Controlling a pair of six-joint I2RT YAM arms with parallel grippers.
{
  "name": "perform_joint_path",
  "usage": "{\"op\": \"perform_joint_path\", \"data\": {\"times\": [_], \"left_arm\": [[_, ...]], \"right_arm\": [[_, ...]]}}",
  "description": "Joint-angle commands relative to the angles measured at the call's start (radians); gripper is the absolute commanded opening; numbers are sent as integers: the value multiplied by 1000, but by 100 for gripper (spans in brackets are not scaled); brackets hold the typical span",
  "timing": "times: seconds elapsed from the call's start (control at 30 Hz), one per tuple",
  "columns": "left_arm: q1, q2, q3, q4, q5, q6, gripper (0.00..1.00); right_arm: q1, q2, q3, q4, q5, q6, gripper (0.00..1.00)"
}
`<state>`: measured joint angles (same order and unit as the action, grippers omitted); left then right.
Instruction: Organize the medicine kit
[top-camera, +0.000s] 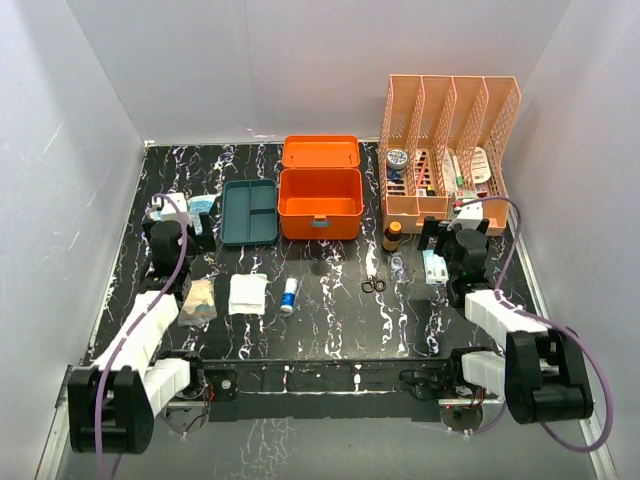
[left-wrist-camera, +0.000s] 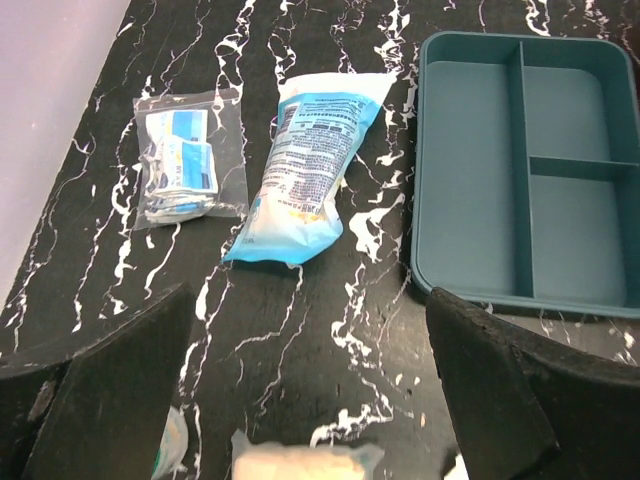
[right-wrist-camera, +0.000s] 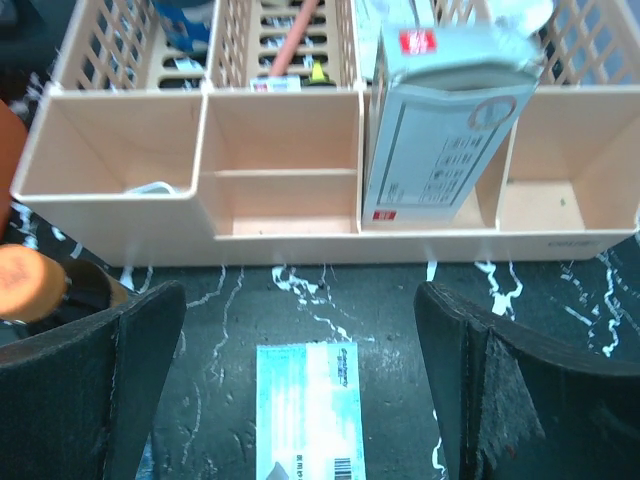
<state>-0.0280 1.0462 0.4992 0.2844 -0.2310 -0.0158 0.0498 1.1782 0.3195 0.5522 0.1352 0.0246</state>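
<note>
The medicine kit (top-camera: 319, 203) is an orange box standing open at the back centre, its lid (top-camera: 320, 152) laid back. Its teal divided tray (top-camera: 250, 212) (left-wrist-camera: 470, 170) lies empty on the table to the left of it. My left gripper (top-camera: 185, 235) (left-wrist-camera: 308, 300) is open above bare table. A blue-white pouch (left-wrist-camera: 305, 165) and a small clear bag (left-wrist-camera: 185, 160) lie ahead of it, and the tray is to its right. My right gripper (top-camera: 445, 245) (right-wrist-camera: 300, 300) is open over a light-blue carton (right-wrist-camera: 308, 405) that lies flat in front of the peach organizer (right-wrist-camera: 300, 235).
The slatted organizer (top-camera: 450, 150) holds tubes and a white carton (right-wrist-camera: 440, 120). A brown bottle (top-camera: 392, 237), scissors (top-camera: 373, 285), a white tube (top-camera: 289, 296), a white packet (top-camera: 247, 295) and a gauze pack (top-camera: 198, 300) lie in the middle. White walls close in on three sides.
</note>
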Motion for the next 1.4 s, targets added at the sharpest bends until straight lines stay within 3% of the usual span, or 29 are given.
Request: {"op": "perform_joint_path", "data": {"times": [0.0,0.13,0.33,0.57,0.7,0.87,1.03,1.17,1.37], "left_arm": [[13,-143,27,-244,47,3,98],[17,-203,48,-343,87,20,98],[40,-166,123,-468,119,75,98],[78,-37,196,-407,201,69,98],[175,118,277,-343,313,50,98],[240,278,417,-295,318,80,98],[356,317,467,-284,432,107,98],[537,339,454,-301,619,106,98],[676,230,348,-340,804,269,98]], "right_arm": [[5,-149,81,-162,-6,9,98],[7,-250,105,-289,13,4,98],[10,-308,139,-417,-13,33,98],[10,-292,149,-432,-43,67,98],[12,-274,161,-431,-56,79,98],[15,-258,189,-450,-53,77,98],[15,-248,215,-508,-40,98,98],[15,-257,206,-516,-51,120,98],[19,-263,200,-512,-68,129,98]]}}
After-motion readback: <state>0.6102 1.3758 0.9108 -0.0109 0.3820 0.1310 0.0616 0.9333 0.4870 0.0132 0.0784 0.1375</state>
